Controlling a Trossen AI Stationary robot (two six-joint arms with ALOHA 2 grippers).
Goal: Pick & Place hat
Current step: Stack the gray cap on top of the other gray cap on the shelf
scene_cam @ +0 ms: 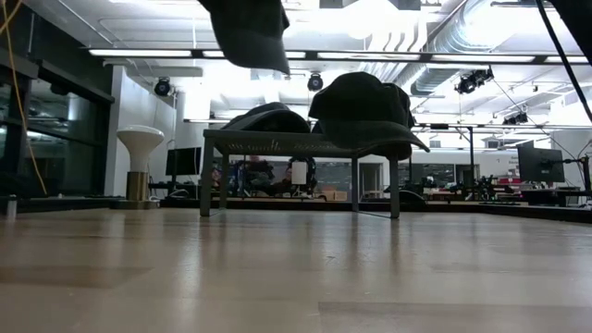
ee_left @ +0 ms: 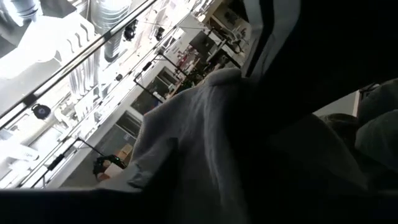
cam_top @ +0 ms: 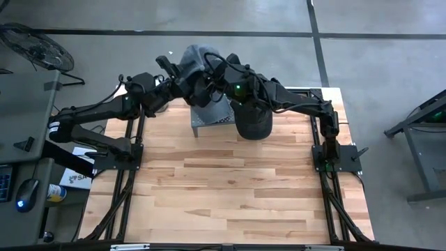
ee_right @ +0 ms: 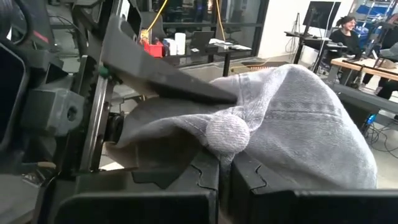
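Observation:
A grey hat (cam_top: 197, 57) hangs in the air over the table's far middle, between my two grippers; the low view shows it at the top (scene_cam: 250, 32). My right gripper (ee_right: 225, 171) is shut on it at the crown. My left gripper (cam_top: 180, 73) comes from the left and is closing on the hat's other side (ee_left: 186, 143). Below them stands a grey metal rack (cam_top: 209, 120) on its legs. A black hat (cam_top: 252, 122) rests on the rack's right end, and another dark hat (scene_cam: 268, 118) lies on its left part. My left gripper has a fold of the grey hat's cloth (ee_right: 155, 127) between its fingers. Its upper finger (ee_right: 168, 78) lies flat on the crown, and the cloth hides the lower one. It comes about level from the table's left, and the cloth reaches far back between the fingers. My right gripper pinches the crown right beside the top button (ee_right: 227, 134) between its two fingers. They come about level from the table's right. The hat is lifted clear, above the rack.
The rack's legs (scene_cam: 205, 176) stand at the table's far middle. The wooden tabletop (cam_top: 223, 188) spreads bare toward the near edge. Beyond the table are desks, screens and seated people (ee_right: 345, 28).

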